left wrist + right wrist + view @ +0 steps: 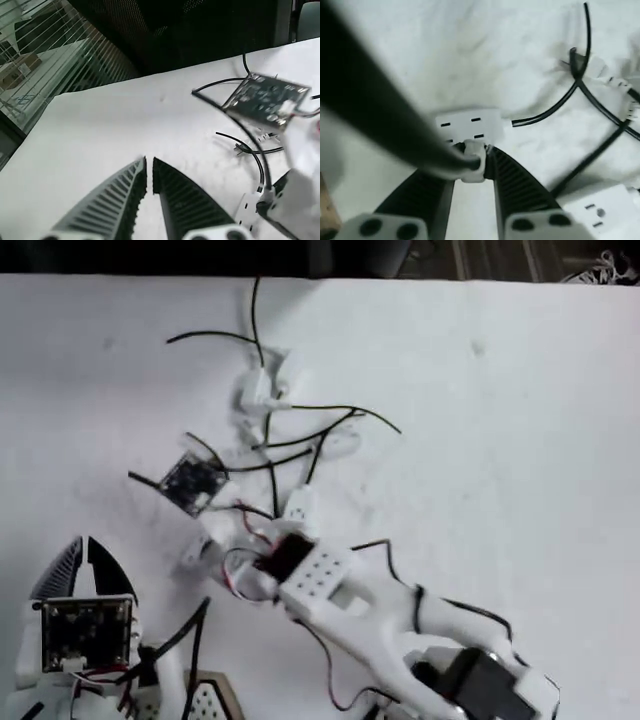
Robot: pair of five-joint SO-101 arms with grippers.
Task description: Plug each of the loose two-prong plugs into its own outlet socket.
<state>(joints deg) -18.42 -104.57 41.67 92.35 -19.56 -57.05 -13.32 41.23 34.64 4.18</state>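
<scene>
Right claw (474, 151) around white plug (474, 170), at outlet socket (470, 121)

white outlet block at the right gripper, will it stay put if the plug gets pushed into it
Probably not. The outlet block looks small and light, lying loose on the white table, so it may slide away. The plug in the right gripper trails a black cord that could tug it sideways.
</scene>
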